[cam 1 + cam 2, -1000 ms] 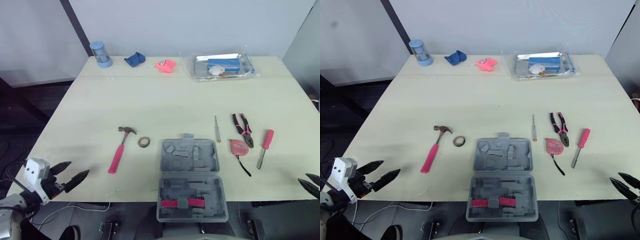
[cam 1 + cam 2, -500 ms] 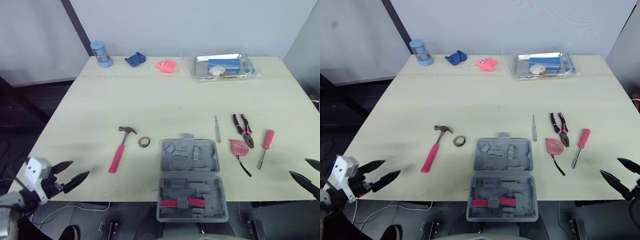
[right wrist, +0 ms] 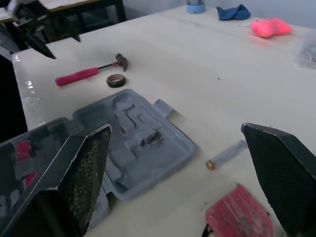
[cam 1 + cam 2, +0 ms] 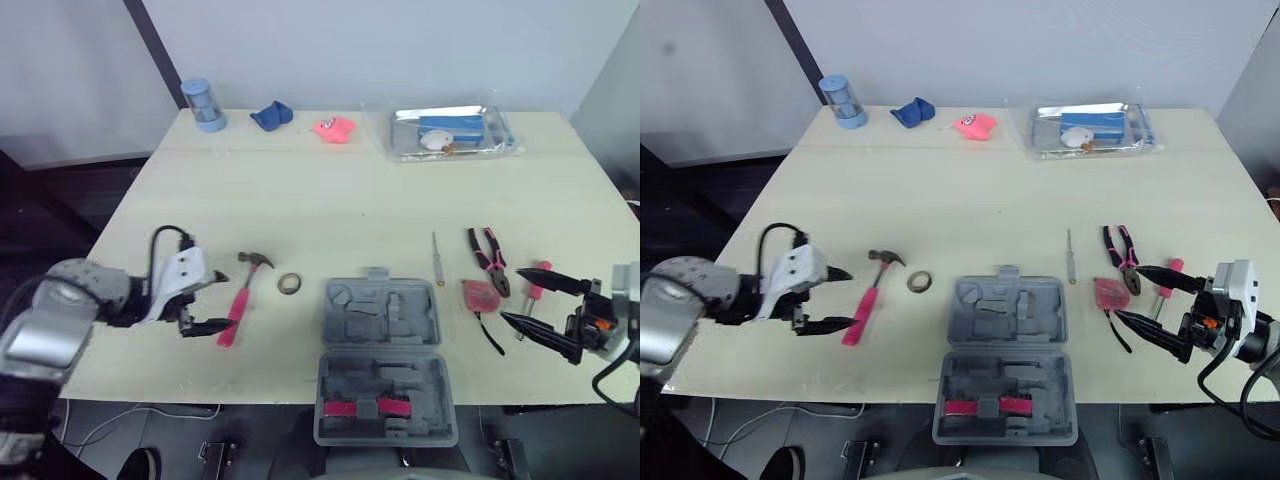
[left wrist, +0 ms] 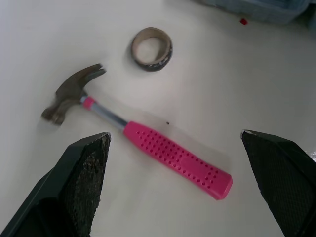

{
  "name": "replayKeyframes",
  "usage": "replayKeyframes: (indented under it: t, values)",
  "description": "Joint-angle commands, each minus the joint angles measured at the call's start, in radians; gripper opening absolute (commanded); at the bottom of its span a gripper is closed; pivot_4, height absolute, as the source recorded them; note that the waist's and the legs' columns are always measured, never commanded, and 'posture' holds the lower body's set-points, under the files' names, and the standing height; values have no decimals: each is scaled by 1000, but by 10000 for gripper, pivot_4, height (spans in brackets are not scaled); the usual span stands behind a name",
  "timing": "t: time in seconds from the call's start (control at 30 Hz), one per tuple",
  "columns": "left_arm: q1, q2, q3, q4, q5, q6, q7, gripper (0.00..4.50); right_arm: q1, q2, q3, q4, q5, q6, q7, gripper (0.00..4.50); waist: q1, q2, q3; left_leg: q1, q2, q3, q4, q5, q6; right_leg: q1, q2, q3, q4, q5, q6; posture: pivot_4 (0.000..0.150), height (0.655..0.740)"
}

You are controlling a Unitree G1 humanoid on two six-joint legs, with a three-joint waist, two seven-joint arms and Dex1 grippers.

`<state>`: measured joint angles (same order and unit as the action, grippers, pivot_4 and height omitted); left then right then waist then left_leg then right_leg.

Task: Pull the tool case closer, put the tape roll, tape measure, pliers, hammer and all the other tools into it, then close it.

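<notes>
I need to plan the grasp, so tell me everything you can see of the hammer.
The hammer is a small claw hammer with a dark metal head, a bare steel neck and a pink dimpled grip that looks like plastic or rubber. It lies flat on the pale table, left of the open tool case, with its head pointing away from the robot, near the tape roll but apart from it. The left gripper is open, with a finger on each side of the grip and no contact visible.

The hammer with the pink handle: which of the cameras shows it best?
The left wrist view: the hammer lies whole and close, steel head to pink grip, framed by the open left gripper. Both eye views show it small, near the tape roll. The right wrist view shows it far off.
</notes>
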<state>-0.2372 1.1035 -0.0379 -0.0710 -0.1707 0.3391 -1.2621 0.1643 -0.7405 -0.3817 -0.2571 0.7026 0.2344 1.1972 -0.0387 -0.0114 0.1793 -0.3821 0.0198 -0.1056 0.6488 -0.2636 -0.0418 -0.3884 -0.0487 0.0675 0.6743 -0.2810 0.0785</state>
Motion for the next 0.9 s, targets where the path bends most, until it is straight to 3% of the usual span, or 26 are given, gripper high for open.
replayKeyframes:
  t: [0.03, 0.27, 0.43, 0.7, 0.9]
  values:
    - [-115, 20, -123, -84, 90, 60, -48, 45000, -8, 15, 8, 24, 10, -76, 98, 44535, -1, 0, 0, 0, 0, 0, 0, 0, 0, 0, 0, 0, 0, 0, 0, 1500, 7400]
    - [-346, -47, -385, -67, 330, 61, -118, 45000, -10, 13, 19, 127, -14, -170, 234, 44535, -3, 0, 0, 1, 0, 0, 0, 0, 0, 0, 1, 1, 1, 0, 0, 1500, 7400]
    - [-429, -114, -499, -15, 443, 82, -163, 45000, -21, 15, 18, 158, -17, -197, 264, 44535, -6, 0, 1, 1, 0, 0, 1, 0, 0, 0, 1, 1, 1, 0, 0, 1500, 7400]
    - [-490, -206, -585, 45, 587, 109, -169, 45000, -8, 15, 11, 149, -6, -207, 285, 44535, -4, -1, 1, 1, 0, 0, 2, 0, 0, 0, 0, 1, 2, 0, 0, 1500, 7400]
    - [-485, -236, -594, 102, 627, 72, -165, 45000, -23, 12, 23, 168, -33, -248, 315, 44535, -3, -1, 1, 1, 0, 0, 2, 0, 0, 1, 0, 1, 2, 0, 0, 1500, 7400]
